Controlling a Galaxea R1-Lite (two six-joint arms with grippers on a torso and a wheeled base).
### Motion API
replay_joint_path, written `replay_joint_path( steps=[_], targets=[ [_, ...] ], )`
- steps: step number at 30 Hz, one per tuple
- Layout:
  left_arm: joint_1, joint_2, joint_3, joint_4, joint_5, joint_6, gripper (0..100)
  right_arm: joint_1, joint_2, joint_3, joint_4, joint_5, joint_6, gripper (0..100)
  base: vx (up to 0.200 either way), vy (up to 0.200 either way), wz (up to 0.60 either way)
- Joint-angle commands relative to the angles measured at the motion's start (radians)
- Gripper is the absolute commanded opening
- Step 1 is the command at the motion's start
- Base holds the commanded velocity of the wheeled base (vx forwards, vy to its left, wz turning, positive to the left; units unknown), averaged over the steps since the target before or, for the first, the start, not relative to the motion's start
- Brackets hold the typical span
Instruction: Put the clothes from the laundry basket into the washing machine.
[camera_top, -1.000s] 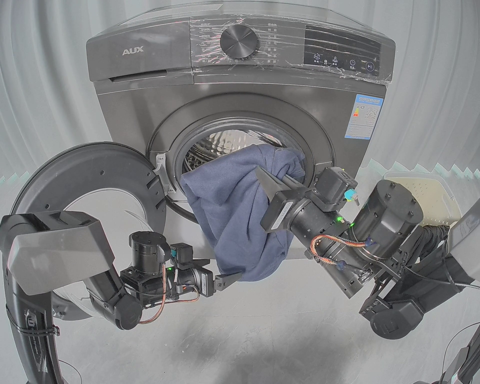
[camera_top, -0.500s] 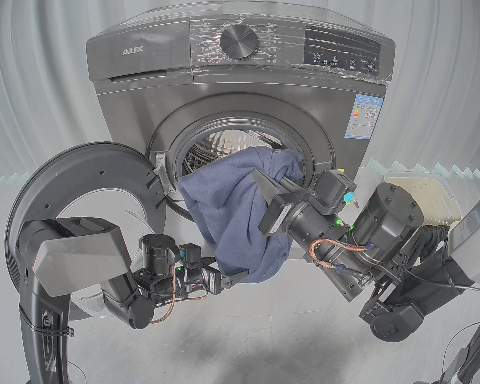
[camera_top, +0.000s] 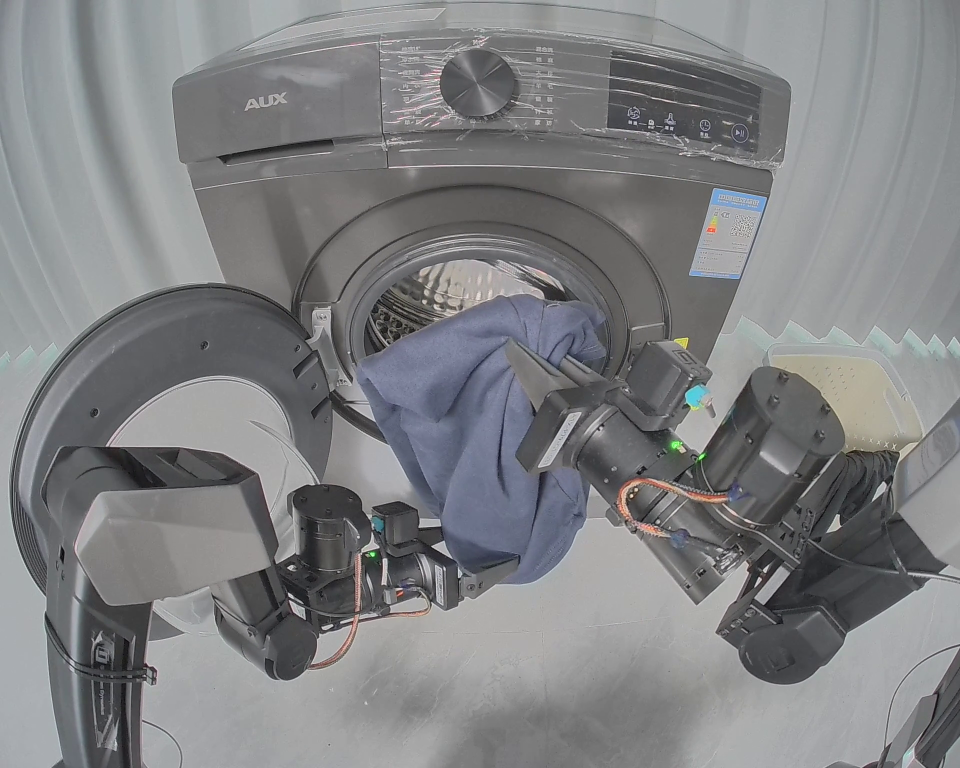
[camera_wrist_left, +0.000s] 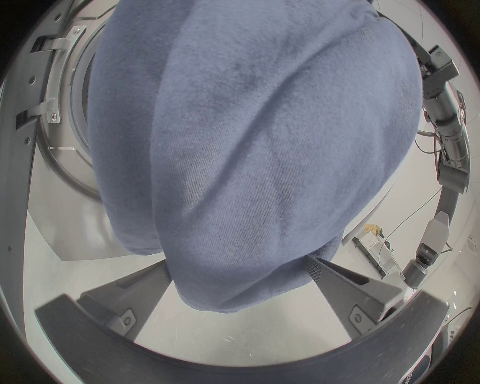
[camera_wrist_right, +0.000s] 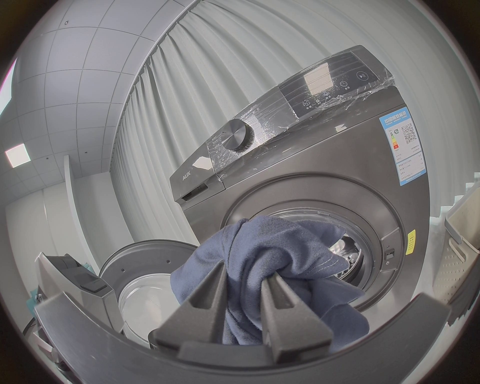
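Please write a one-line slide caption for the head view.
Right gripper holds a blue garment in the washing machine opening, while the open left gripper sits at the garment's hanging end.

Left arm low at 7 o'clock, left hand spread open; right arm in from 4 o'clock, right hand clamped on blue garment.

Curtained test studio: film-wrapped washing machine, grey drapes, panelled ceiling.
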Motion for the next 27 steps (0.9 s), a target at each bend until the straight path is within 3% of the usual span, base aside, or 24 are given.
replay_joint_path(
  steps=[1,4,5,16,21,27],
  targets=[
    [-0.007,0.02,0.0,-0.004,0.001,0.0,100,0.0,0.006,-0.001,0.0,0.0,0.0,0,0.0,0.0,0.0],
    [-0.007,0.043,-0.017,-0.029,0.012,0.0,100,0.001,0.006,-0.001,-0.001,0.0,0.0,0,0.0,0.0,0.0],
    [-0.008,0.051,-0.024,-0.037,0.014,-0.002,0,0.001,0.006,-0.001,-0.001,0.0,0.0,0,0.0,0.0,0.0],
    [-0.007,0.035,-0.021,-0.096,0.034,-0.002,0,-0.019,0.021,0.001,-0.007,0.0,-0.002,0,0.0,0.0,0.0],
    [-0.025,-0.092,0.135,-0.17,0.032,0.001,0,-0.066,0.051,0.001,-0.007,0.001,-0.002,0,0.0,0.0,0.0],
    [-0.07,-0.317,0.373,-0.176,0.014,0.023,0,-0.085,0.089,0.004,-0.026,0.006,-0.002,0,0.0,0.0,0.0]
  ],
)
